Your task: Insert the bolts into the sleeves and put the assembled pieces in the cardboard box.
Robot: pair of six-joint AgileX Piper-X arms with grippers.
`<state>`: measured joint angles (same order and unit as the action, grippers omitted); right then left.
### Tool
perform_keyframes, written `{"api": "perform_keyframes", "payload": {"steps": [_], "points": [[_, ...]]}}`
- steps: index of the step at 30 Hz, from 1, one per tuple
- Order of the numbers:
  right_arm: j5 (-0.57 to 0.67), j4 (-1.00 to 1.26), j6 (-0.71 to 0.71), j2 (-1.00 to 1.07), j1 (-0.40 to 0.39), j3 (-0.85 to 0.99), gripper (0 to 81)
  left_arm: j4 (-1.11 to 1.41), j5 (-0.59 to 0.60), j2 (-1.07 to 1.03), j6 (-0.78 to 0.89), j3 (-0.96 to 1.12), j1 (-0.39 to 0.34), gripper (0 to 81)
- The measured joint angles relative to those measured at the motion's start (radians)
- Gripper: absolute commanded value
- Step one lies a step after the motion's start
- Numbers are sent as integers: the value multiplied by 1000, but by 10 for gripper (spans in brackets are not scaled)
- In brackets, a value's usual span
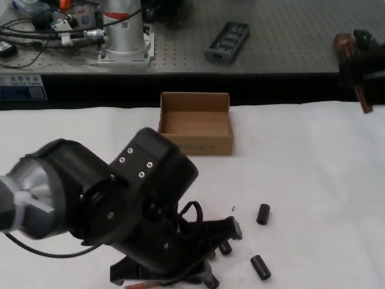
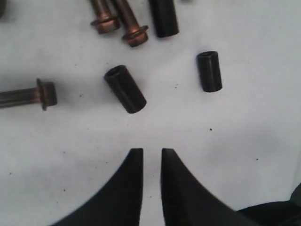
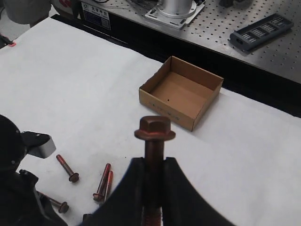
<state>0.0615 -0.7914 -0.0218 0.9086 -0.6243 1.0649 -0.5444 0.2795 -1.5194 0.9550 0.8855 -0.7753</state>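
Copper-coloured flange bolt [image 3: 154, 134] is sitting clamped by its shank in the right gripper [image 3: 154, 162], head sticking out past the fingertips, raised well above the desk's [image 1: 313, 156] right side. The left gripper [image 2: 150, 153] is hovering low by the near edge, gap narrow, gripping nothing, just short of a black sleeve [image 2: 124, 88]. The cardboard box [image 1: 195, 144] is sitting open at mid far edge.

The high camera looks forward and down from behind the arms, taking in the white-covered bench [image 1: 313, 168] as far as the cardboard box [image 1: 201, 144] near its far edge. The left wrist camera hangs close over the bench, facing straight down on sleeves [image 2: 124, 88] and bolts [image 2: 106, 22]. The right wrist camera, raised well above the bench, looks past the bolt [image 3: 154, 134] clamped in the right gripper [image 3: 154, 161] toward the far edge, sharing the box with the high view.
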Motion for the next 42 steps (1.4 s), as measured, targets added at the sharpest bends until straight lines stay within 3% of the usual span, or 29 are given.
{"api": "perform_keyframes", "payload": {"steps": [23,42], "points": [[0,47,-73,-97,0,-111,24,-189,23,-213,70,257,0,114],[-5,63,-73,-97,0,-111,24,-207,22,-219,34,273,0,114]]}}
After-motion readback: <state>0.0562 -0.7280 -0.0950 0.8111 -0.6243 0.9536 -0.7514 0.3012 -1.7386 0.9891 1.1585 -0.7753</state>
